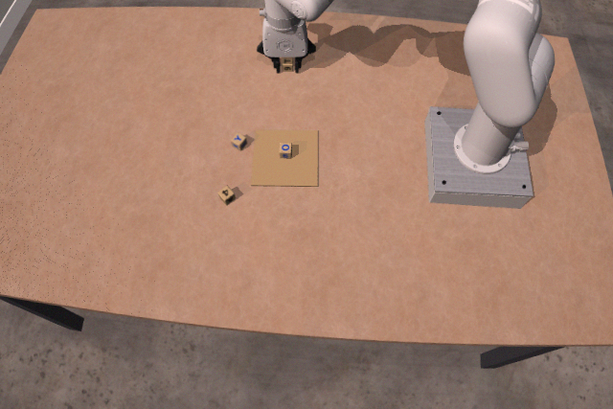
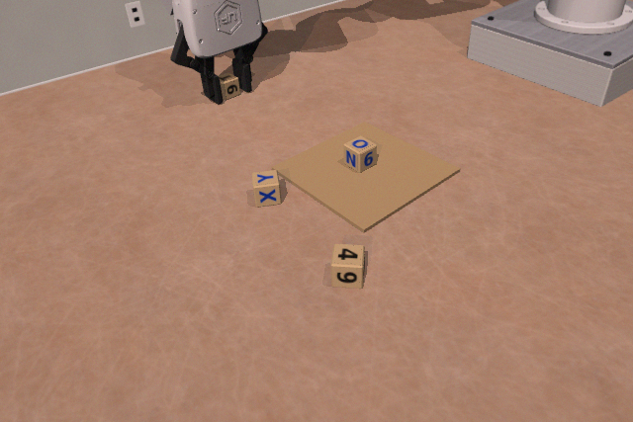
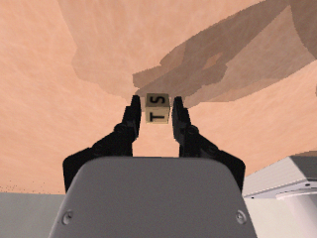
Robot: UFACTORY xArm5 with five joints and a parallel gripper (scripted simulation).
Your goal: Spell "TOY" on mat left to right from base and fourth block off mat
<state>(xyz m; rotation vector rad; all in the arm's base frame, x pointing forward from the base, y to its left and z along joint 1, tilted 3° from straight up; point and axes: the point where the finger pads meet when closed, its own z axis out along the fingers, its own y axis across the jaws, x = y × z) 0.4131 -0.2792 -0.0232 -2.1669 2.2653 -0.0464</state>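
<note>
My gripper [image 1: 287, 70] [image 2: 232, 95] [image 3: 157, 105] is low at the back of the table. It is open, with its fingers on both sides of the T block [image 1: 287, 64] [image 2: 230, 87] [image 3: 158, 115] and a narrow gap beside each finger. The T shows on top, sideways in the wrist view, with S on a side. The O block [image 1: 284, 149] [image 2: 359, 154] stands on the mat [image 1: 303, 174] [image 2: 368, 208], O up, toward its back. The Y block [image 1: 238, 141] [image 2: 266, 188] lies off the mat near its back left corner, Y up, turned askew.
The fourth block [image 1: 226, 193] [image 2: 348, 266], 4 up and turned askew, stands off the mat to its left in the top view. The robot's base plate [image 1: 445, 147] [image 2: 536, 54] is at the right, well apart from the mat. The table's back edge is behind my gripper.
</note>
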